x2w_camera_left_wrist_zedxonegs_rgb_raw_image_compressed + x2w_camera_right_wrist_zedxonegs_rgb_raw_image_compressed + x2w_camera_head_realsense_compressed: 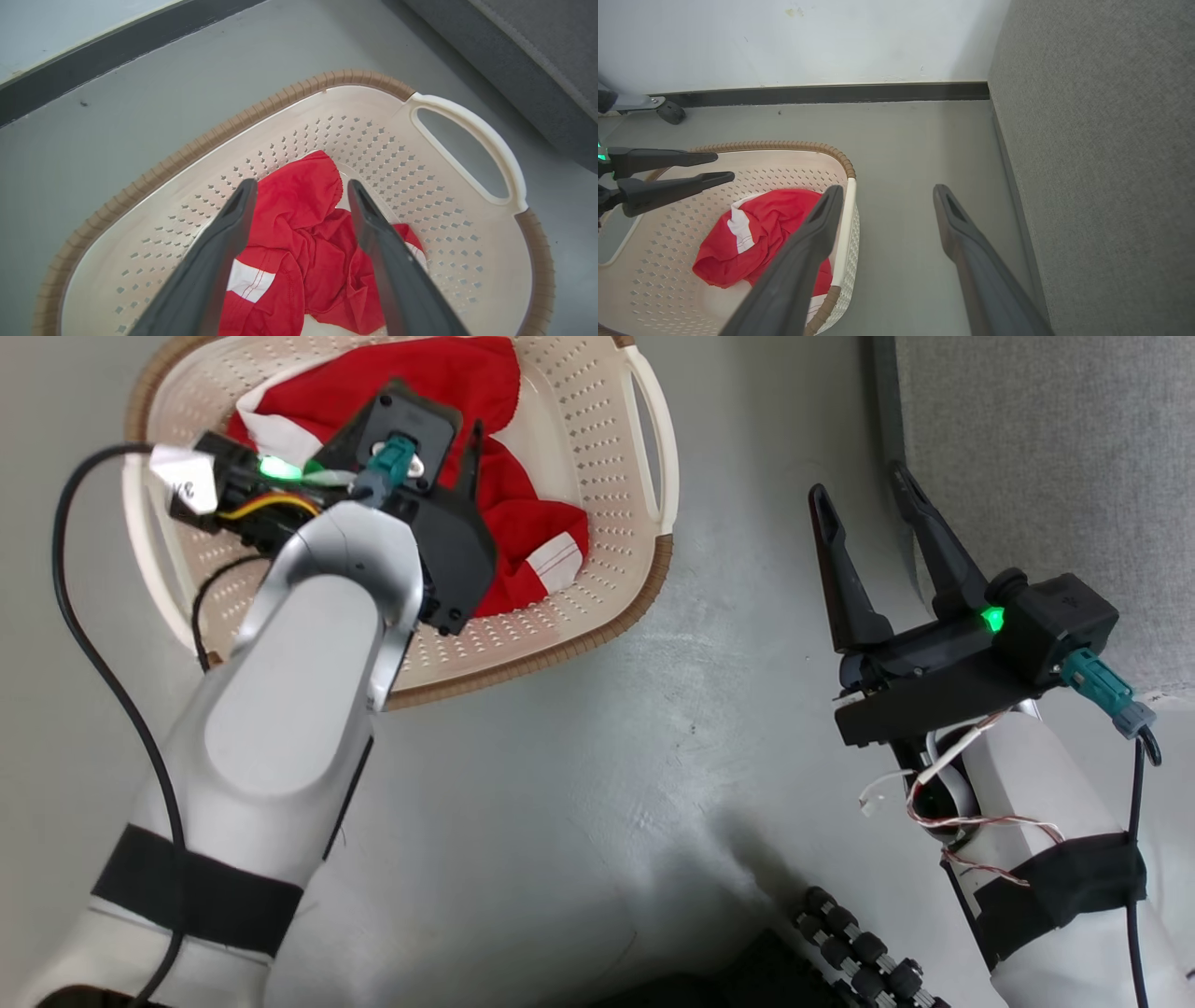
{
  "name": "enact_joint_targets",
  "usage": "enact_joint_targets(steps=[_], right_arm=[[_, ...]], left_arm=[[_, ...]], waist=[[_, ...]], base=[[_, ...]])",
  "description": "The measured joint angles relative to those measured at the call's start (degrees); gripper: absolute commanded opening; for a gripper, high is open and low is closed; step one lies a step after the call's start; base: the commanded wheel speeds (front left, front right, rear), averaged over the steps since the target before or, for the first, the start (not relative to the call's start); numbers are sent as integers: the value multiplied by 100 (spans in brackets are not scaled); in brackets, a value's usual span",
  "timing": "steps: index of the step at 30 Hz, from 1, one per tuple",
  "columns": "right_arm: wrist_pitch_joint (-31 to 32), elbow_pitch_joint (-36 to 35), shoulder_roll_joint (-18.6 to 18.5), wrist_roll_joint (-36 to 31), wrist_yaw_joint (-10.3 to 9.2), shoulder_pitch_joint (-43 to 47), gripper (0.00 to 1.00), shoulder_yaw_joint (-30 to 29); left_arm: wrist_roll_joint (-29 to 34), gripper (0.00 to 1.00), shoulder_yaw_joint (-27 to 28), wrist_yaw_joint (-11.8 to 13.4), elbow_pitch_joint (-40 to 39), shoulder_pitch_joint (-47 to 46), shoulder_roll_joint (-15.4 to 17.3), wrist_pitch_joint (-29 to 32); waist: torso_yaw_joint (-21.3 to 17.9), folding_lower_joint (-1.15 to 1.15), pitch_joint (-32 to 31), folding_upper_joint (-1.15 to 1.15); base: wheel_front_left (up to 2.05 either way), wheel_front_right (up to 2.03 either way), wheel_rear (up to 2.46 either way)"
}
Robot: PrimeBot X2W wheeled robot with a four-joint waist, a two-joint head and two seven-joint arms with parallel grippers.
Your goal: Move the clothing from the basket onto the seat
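Right gripper [861,483]: jaws spread wide, empty, over the floor just beside the basket [597,448], on its seat side.
Left gripper [300,186]: jaws spread wide, empty, poised above the basket and framing the clothing [299,252], which lies crumpled on the basket bottom.
Seat [1101,163]: beyond the basket, near it, not touching.
Risk: a shallow pinch may catch one fold only, so the garment slips out or snags and drags the light basket.
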Motion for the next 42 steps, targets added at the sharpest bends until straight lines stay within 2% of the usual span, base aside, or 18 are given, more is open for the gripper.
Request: enact_joint_targets(steps=[8, 20, 26, 32, 42], right_arm=[[0, -25, 7, 374, -20, -91, 100, 282], [0, -138, 8, 892, -216, -284, 100, 818], [0, -144, 13, 1045, -311, -297, 100, 1027], [0, -193, 19, 1265, -411, -335, 100, 1267], [0, -149, 22, 1391, -481, -335, 100, 1440]], left_arm=[[208, 100, -162, 36, 419, -389, 54, 747], [302, 100, -114, 97, 779, -844, 164, 1534], [315, 100, -110, 153, 894, -901, 196, 1748], [485, 100, -91, 243, 990, -1028, 449, 1903], [539, 100, -89, 345, 1098, -1138, 465, 1960]], waist=[[-146, 0, 190, 0], [-353, 0, 513, 0], [-479, 0, 699, 0], [-636, 0, 846, 0], [-832, 0, 979, 0]], base=[[0, 0, 0], [0, 0, 0], [0, 0, 0], [0, 0, 0], [0, 0, 0]])
